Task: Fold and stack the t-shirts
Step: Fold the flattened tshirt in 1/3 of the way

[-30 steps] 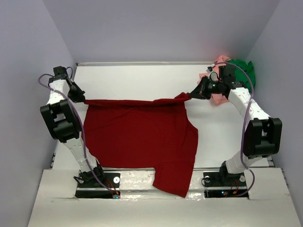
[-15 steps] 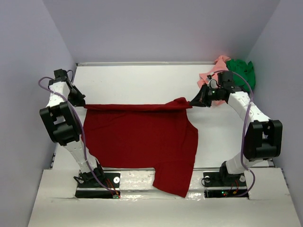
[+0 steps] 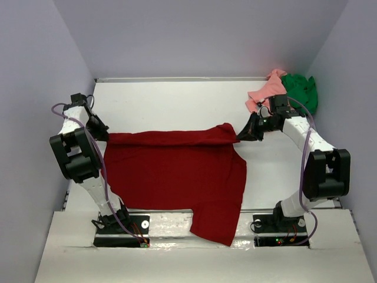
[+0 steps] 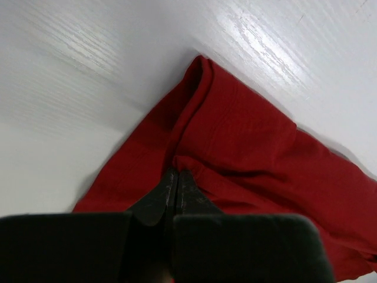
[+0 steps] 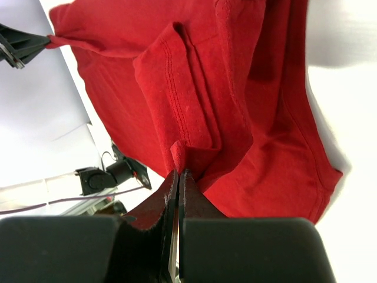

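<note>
The left gripper (image 4: 177,180) is closed tight on one far corner of the dark red t-shirt (image 3: 177,171), and the other far corner is pinched in the closed right gripper (image 5: 178,177). The shirt is spread on the table (image 3: 177,100), with the pink t-shirt (image 3: 264,94) and green t-shirt (image 3: 301,91) heaped at the far right. If it is pulled hard, a thinly pinched corner could be lost and the fold spoiled.

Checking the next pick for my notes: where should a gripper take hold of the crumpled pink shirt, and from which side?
Probably take the pink shirt by its left-hand edge in the top view, coming from above on the open-table side. It lies bunched against the green shirt on its right, so gripping there risks catching both. The right gripper, shut on the dark red shirt, must let go first.
</note>
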Robot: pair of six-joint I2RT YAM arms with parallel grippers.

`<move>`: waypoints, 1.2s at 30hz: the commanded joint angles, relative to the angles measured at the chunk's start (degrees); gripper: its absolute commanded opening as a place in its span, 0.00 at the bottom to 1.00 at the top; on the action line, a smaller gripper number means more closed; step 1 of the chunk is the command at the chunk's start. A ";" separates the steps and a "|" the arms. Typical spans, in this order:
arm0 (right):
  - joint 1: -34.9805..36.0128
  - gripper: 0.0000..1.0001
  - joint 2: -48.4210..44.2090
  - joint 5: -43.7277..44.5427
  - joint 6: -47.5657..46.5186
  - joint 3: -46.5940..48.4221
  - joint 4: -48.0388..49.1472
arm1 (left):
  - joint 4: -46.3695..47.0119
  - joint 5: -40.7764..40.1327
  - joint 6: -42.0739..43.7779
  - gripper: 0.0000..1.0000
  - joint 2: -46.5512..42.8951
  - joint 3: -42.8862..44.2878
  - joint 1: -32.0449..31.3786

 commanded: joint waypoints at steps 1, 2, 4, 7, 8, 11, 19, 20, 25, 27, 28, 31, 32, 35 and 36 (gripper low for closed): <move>0.05 0.00 -1.16 -0.04 -1.25 -1.30 -2.24 | -0.46 0.13 1.40 0.08 -3.31 -1.16 0.54; 0.05 0.00 -1.25 -0.04 -1.34 -1.57 -2.32 | -0.28 -0.05 1.14 0.09 -3.31 -1.51 0.54; 0.58 0.00 -1.25 0.05 -1.25 -2.79 -2.41 | -0.02 -0.22 1.22 0.09 -3.14 -1.86 0.54; 1.20 0.00 -0.99 0.23 -1.43 -3.77 -2.59 | -0.02 -0.31 1.13 0.09 -2.79 -2.04 0.54; 1.72 0.00 -0.73 0.31 -1.51 -4.38 -2.85 | 0.07 -0.40 1.13 0.09 -2.70 -2.12 0.54; 2.34 0.00 -0.37 0.58 -1.60 -5.08 -3.20 | 0.07 -0.66 1.13 0.09 -2.52 -2.21 0.54; 5.94 0.00 3.32 1.28 -3.10 -6.23 -6.63 | 0.16 -1.19 1.40 0.11 -1.99 -2.74 0.54; 5.94 0.00 3.67 1.46 -3.18 -6.32 -6.81 | 0.16 -1.19 1.40 0.15 -1.82 -2.83 0.54; 6.47 0.28 5.25 3.47 -4.06 -5.18 -8.82 | -0.10 -2.06 1.22 0.59 -1.73 -2.92 0.54; 6.47 0.63 5.08 4.96 -4.59 -3.16 -9.71 | -0.37 -2.68 0.96 0.75 -2.08 -2.39 0.54; 6.47 0.67 4.82 6.97 -4.42 -2.37 -9.97 | -0.54 -3.29 0.96 0.78 -2.26 -1.78 0.54; 6.47 0.82 4.90 9.01 -4.24 1.67 -10.67 | -0.89 -4.26 0.61 0.80 -2.87 -0.37 0.54; 6.47 0.83 5.25 9.28 -4.24 3.94 -11.28 | -0.98 -4.53 0.35 0.80 -3.31 -0.02 0.54; 6.47 0.84 6.74 11.38 -4.33 8.60 -12.08 | -1.33 -5.14 -0.01 0.80 -3.66 1.65 0.80; 6.47 0.84 6.75 11.91 -4.33 8.62 -12.08 | -1.34 -5.15 -0.01 0.80 -3.66 2.18 0.80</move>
